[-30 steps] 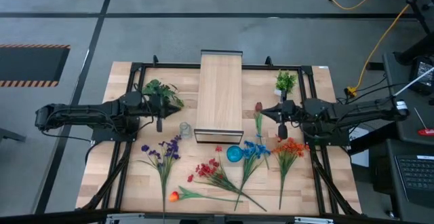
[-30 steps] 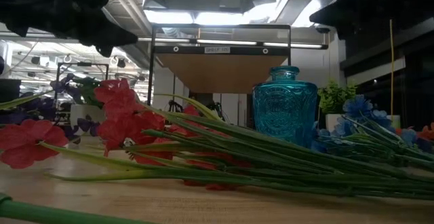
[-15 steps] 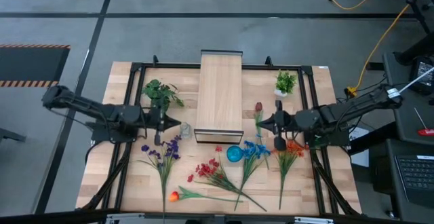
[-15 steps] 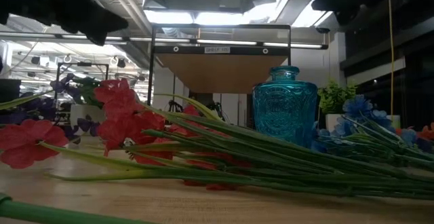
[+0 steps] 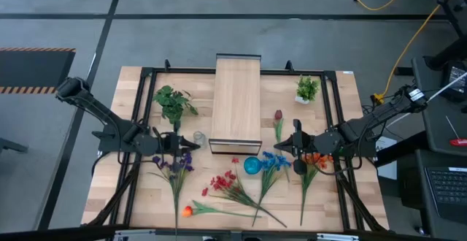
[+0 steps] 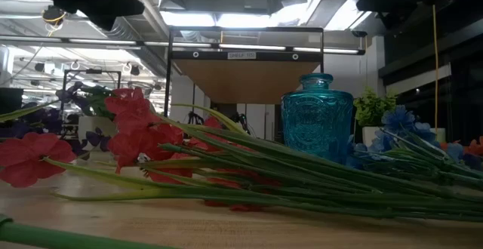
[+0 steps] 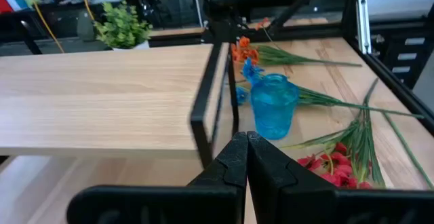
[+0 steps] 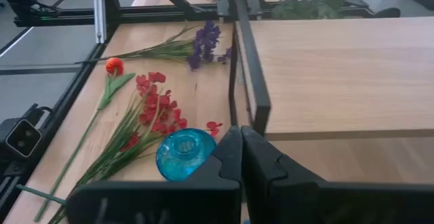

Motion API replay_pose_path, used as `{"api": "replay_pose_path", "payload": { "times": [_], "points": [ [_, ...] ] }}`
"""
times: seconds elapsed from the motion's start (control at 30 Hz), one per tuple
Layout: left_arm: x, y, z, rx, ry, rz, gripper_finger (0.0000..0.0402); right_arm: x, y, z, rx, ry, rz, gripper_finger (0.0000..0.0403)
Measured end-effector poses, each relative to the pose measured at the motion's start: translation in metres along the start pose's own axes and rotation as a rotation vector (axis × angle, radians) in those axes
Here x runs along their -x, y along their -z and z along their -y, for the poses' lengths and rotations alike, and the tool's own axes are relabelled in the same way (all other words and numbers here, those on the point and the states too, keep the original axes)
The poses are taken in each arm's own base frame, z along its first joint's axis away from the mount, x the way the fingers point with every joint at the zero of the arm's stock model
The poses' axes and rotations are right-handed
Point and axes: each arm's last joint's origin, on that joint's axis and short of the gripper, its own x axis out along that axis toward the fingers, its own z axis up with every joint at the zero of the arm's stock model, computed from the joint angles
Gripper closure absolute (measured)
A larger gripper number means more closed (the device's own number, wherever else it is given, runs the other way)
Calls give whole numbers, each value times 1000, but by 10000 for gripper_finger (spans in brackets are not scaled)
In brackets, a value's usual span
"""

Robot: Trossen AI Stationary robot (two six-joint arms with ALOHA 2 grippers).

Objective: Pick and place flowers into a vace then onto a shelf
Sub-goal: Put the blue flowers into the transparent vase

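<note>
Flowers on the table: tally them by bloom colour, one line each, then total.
purple flowers: 1
red flowers: 1
blue flowers: 1
orange flowers: 1
dark red tulip: 1
orange-red bud stem: 1
Total: 6

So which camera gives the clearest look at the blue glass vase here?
The low view: the blue embossed glass vase stands upright, side-on, showing neck, rim and pattern, with green flower stems crossing its base. The left wrist view shows it whole but from an angle; the right wrist view shows mainly its mouth; the high view shows only a small blue disc.
</note>
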Motion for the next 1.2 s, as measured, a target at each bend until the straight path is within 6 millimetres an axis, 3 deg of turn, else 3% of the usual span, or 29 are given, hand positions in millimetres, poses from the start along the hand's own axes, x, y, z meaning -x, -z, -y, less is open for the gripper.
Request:
{"api": "replay_pose_path", "payload": {
  "times": [0.27,0.63,0.87,1.2],
  "points": [
    [-22,-1,18,-25,-4,-73,398,-11,6,-12,24,-22,-36,401],
    [-28,-3,37,-34,36,-91,398,-20,-14,-44,53,-37,-192,399],
    [-25,-3,40,-40,52,-90,398,-20,-12,-59,-85,5,-324,398],
    [-25,-2,40,-43,51,-92,398,-21,-7,-77,-230,-6,-375,400]
  ]
}}
